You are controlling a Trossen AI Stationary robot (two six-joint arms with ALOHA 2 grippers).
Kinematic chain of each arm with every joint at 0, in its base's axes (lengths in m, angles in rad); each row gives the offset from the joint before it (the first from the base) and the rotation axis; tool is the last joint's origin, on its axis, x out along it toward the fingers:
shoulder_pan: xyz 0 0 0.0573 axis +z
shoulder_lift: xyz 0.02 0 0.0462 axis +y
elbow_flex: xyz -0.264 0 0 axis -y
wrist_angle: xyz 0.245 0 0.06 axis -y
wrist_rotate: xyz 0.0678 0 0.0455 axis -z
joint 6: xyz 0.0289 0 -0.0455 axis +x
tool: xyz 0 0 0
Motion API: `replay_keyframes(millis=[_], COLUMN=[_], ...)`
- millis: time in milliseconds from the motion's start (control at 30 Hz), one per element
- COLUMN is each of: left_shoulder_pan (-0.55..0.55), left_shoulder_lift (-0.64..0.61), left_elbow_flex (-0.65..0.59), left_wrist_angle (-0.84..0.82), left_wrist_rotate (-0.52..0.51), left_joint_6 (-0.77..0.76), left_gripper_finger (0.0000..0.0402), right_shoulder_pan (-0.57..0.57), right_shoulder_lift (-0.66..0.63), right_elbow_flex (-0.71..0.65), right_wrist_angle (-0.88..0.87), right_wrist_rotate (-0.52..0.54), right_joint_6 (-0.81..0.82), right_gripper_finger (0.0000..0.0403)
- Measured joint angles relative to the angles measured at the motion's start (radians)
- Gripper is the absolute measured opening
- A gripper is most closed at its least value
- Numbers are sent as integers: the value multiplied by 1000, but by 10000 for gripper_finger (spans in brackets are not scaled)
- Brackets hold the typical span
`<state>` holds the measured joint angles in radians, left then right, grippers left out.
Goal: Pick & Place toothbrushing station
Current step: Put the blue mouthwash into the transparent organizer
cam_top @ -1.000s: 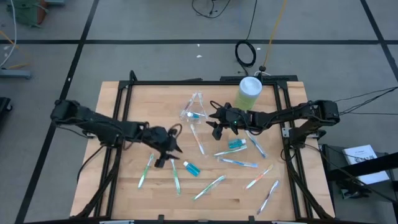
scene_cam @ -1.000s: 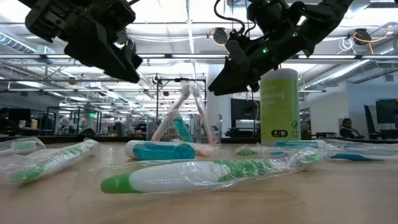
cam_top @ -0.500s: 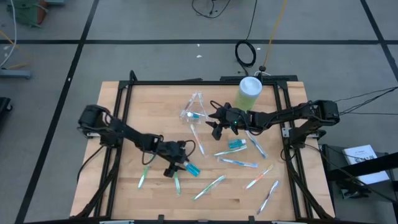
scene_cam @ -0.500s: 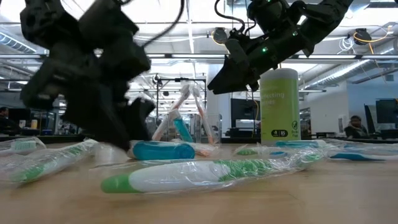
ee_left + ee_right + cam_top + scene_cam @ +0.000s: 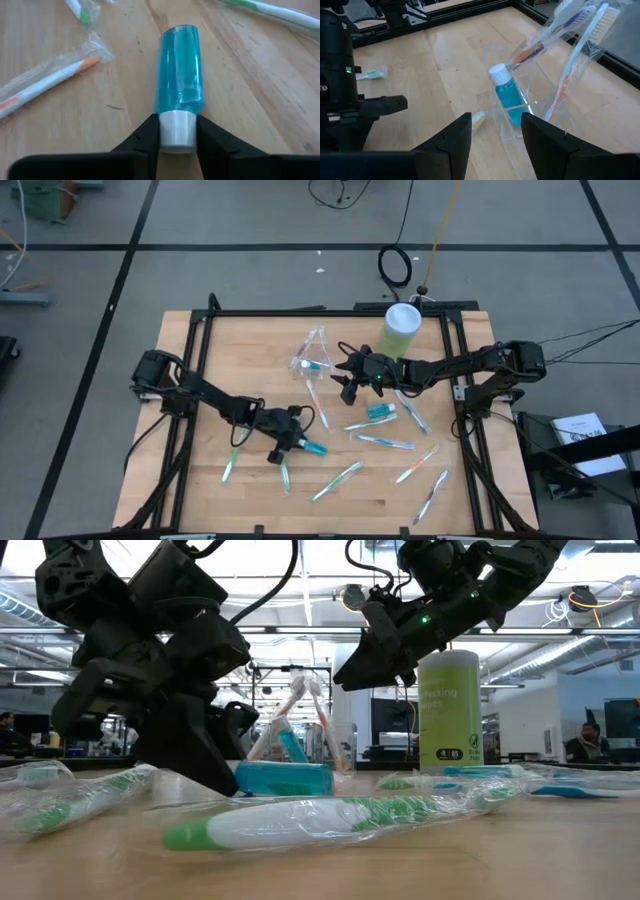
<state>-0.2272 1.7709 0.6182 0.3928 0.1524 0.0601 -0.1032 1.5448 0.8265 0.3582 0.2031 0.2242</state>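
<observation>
1. left tool (image 5: 176,131) is lowered to the desk (image 5: 210,370); its fingers (image 5: 145,137) are pinched on the white cap of a teal tube (image 5: 178,70), one finger on each side.
2. the held teal tube (image 5: 312,447) lies flat on the desk, its body pointing straight ahead of the left tool; a wrapped green toothbrush (image 5: 284,474) is just beside the tool, another wrapped green toothbrush (image 5: 234,457) a little further off on its other side.
3. an orange-tipped wrapped toothbrush (image 5: 47,85) is seen on the desk to one side of the tube in the left wrist view.
4. right tool (image 5: 495,130) is held above the desk with fingers spread, nothing between them.
5. directly ahead of the right tool stands the clear container (image 5: 520,107), holding a second teal tube (image 5: 507,95) cap-up and several toothbrushes (image 5: 570,55) leaning out of it.
6. a green canister (image 5: 400,328) stands just behind the right arm near the desk's far edge.
7. more wrapped toothbrushes (image 5: 380,441) are scattered on the desk below the right arm, with a third teal tube (image 5: 380,411) among them.
</observation>
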Motion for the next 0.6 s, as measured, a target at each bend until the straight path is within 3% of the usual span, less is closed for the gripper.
replay_keyframes(millis=[200, 500, 600], left_shoulder_pan=[-5, -38, -31], left_shoulder_lift=[-116, -342, -360], left_elbow_flex=[9, 152, 214], left_wrist_angle=[-145, -577, -686], left_wrist_rotate=[-53, -429, -553], left_joint_6=[60, 314, 420], left_gripper_finger=[89, 104, 99], right_shoulder_pan=[0, 0, -2], right_shoulder_lift=[0, 0, -35], right_elbow_flex=[0, 0, 0], right_wrist_angle=[0, -7, -118], right_wrist_rotate=[0, 0, -22], right_joint_6=[0, -1, -18], right_gripper_finger=[167, 167, 167])
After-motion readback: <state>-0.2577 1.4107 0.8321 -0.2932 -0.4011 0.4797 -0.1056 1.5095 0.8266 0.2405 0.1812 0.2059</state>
